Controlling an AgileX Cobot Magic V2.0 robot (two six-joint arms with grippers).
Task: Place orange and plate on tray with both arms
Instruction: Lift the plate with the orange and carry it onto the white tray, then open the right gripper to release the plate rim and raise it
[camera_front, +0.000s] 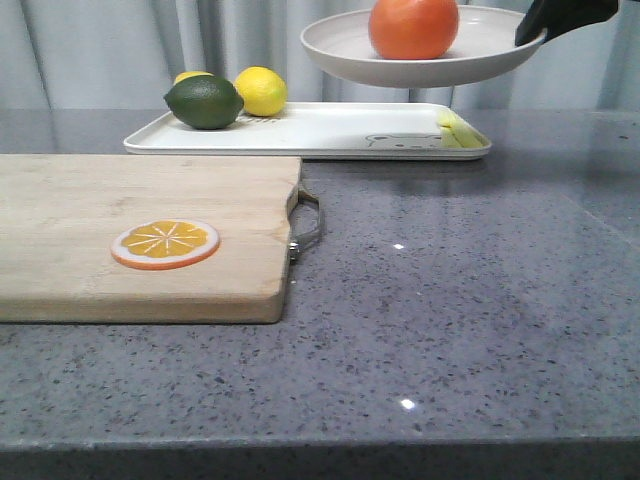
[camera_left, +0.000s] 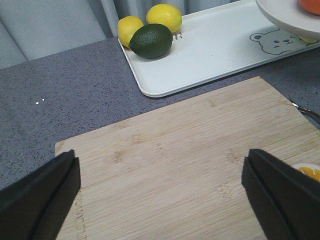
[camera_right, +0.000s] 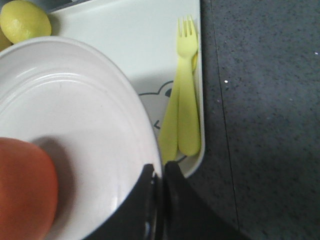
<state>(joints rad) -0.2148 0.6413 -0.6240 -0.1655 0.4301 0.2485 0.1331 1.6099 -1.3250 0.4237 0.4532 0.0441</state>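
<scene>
The off-white plate (camera_front: 430, 55) hangs in the air above the right part of the white tray (camera_front: 320, 135), with the round orange (camera_front: 414, 27) sitting in it. My right gripper (camera_front: 545, 35) is shut on the plate's right rim; in the right wrist view the gripper (camera_right: 161, 172) pinches the plate (camera_right: 85, 130) rim beside the orange (camera_right: 25, 190), over the tray (camera_right: 145, 45). My left gripper (camera_left: 160, 185) is open with nothing between its fingers, over the wooden cutting board (camera_left: 185, 165). The plate's (camera_left: 285, 17) edge and the tray (camera_left: 215, 50) show in the left wrist view.
A dark green lime (camera_front: 204, 102) and two lemons (camera_front: 260, 91) lie on the tray's left end. Yellow-green cutlery (camera_right: 185, 100) lies along its right end. The cutting board (camera_front: 140, 235) carries an orange slice (camera_front: 165, 244) at front left. Grey counter (camera_front: 460, 300) lies to the right.
</scene>
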